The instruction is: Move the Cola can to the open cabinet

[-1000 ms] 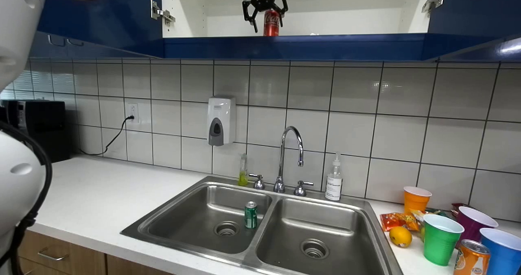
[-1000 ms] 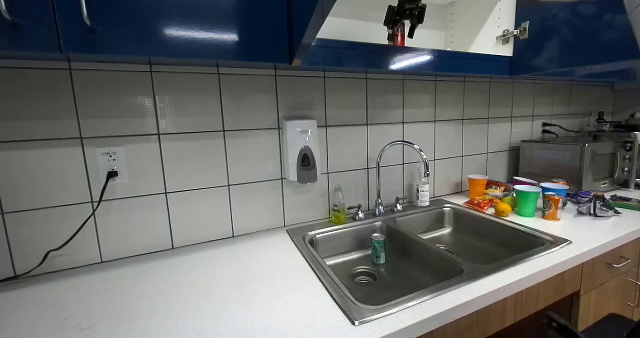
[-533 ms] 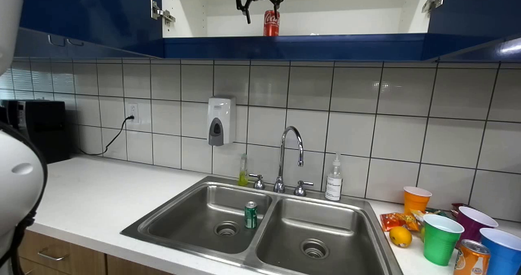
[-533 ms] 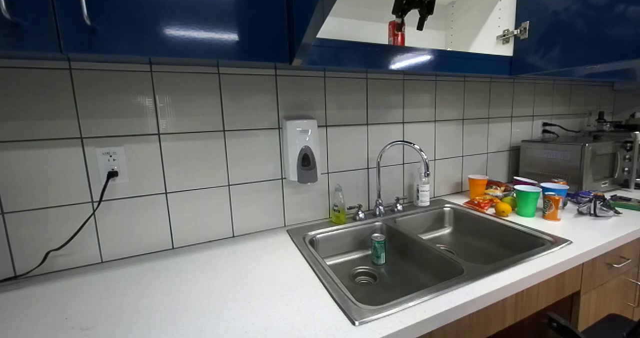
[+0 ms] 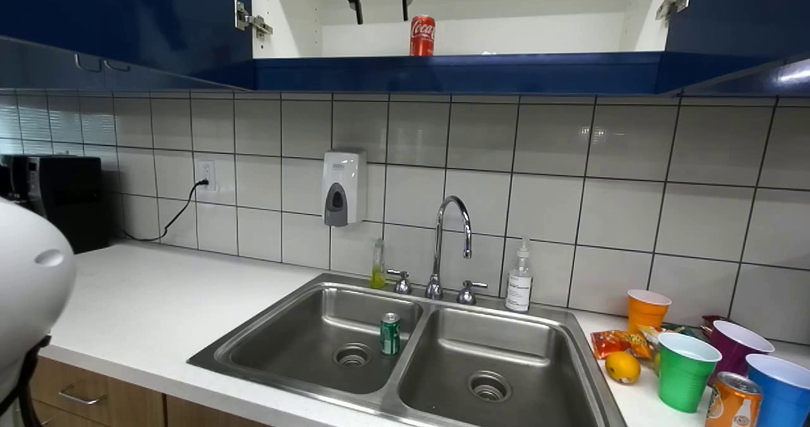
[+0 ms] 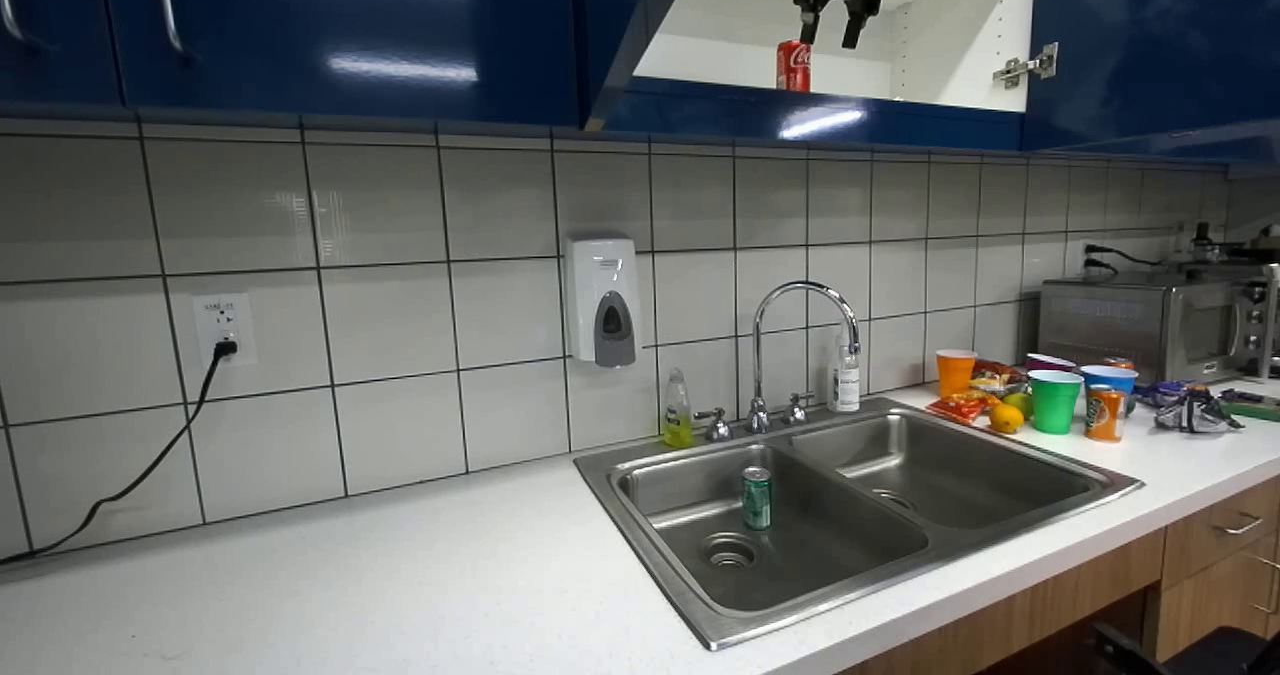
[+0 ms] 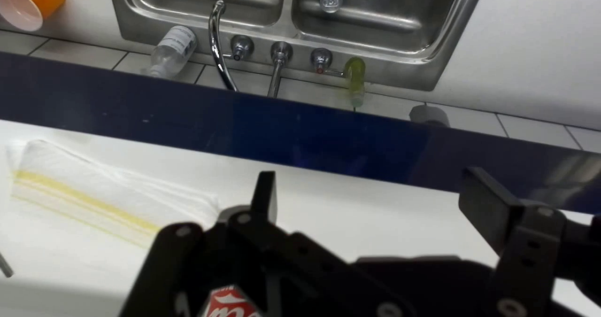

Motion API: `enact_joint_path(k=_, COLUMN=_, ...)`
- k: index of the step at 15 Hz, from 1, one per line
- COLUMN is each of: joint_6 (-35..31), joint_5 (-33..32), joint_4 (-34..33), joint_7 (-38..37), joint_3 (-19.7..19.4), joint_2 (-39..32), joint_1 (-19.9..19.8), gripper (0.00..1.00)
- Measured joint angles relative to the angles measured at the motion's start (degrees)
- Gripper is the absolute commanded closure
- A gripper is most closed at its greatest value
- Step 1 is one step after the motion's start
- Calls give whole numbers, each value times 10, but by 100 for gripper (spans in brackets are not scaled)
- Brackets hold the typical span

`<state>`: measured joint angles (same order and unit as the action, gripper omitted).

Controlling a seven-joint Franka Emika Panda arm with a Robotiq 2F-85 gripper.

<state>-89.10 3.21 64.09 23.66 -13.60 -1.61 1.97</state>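
The red Cola can (image 5: 422, 35) stands upright on the floor of the open cabinet (image 5: 538, 25), near its front edge. In an exterior view the can (image 6: 794, 66) also shows inside the cabinet (image 6: 955, 40). My gripper (image 5: 382, 21) is open and empty, above and to one side of the can, apart from it. In an exterior view one finger of the gripper (image 6: 829, 43) overlaps the can's top edge. In the wrist view the open fingers (image 7: 371, 195) have only white shelf between them, and part of the can (image 7: 230, 303) shows behind a finger linkage.
The cabinet's blue front edge (image 7: 281, 129) runs below the gripper, and an open door (image 5: 126, 22) hangs beside it. A folded white cloth (image 7: 108, 190) lies on the shelf. Below are the sink (image 5: 278, 376) with a green can (image 5: 390, 334), the faucet (image 5: 438, 250) and several cups.
The gripper, around the can a second ago, has moved off to one side, open. The can stays standing in place on the shelf.
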Motion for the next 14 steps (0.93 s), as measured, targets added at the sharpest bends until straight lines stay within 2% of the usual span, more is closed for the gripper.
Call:
enact_joint_path(k=7, joint_6=-4, joint_5=-12, joint_4=164, joint_7=-1, joint_3=21, joint_2=111, joint_1=27, gripper=0)
enact_joint_path(k=14, joint_6=-23, joint_5=-15, joint_4=326, joint_7=-3, joint_3=51, joint_2=207, joint_1=24, gripper=0)
